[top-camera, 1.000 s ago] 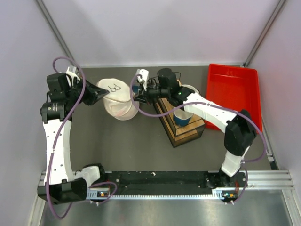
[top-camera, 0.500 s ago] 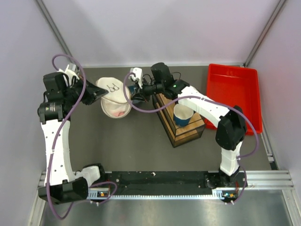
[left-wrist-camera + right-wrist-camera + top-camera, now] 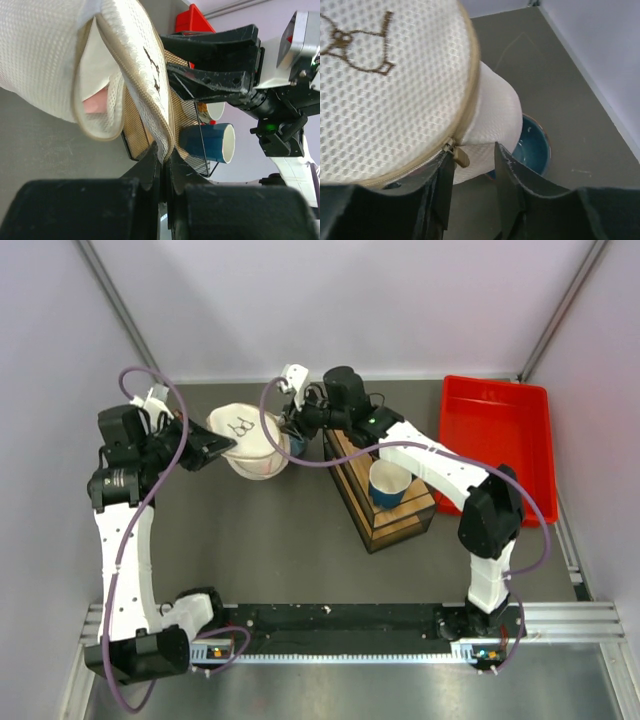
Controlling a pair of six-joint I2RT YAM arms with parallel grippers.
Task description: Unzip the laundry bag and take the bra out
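The laundry bag (image 3: 252, 437) is a white mesh cylinder held off the table, its round end with the black drawing facing up. My left gripper (image 3: 222, 445) is shut on the bag's rim (image 3: 162, 145) at its left side. The seam there gapes, and pink bra fabric (image 3: 95, 103) shows inside. My right gripper (image 3: 290, 428) is at the bag's right edge, open. In the right wrist view the tan zipper pull (image 3: 461, 158) hangs between the right gripper's (image 3: 472, 152) fingers, close to the left finger and not pinched.
A dark blue bowl (image 3: 535, 145) sits on the table under the bag's right side. A wire-and-wood basket (image 3: 372, 523) with a blue cup (image 3: 388, 485) stands right of the bag. A red tray (image 3: 495, 445) lies at the far right.
My right gripper has moved toward the back, up to the bag's right edge. The left arm has barely moved, and the bag has been tilted with its drawn end more upward.
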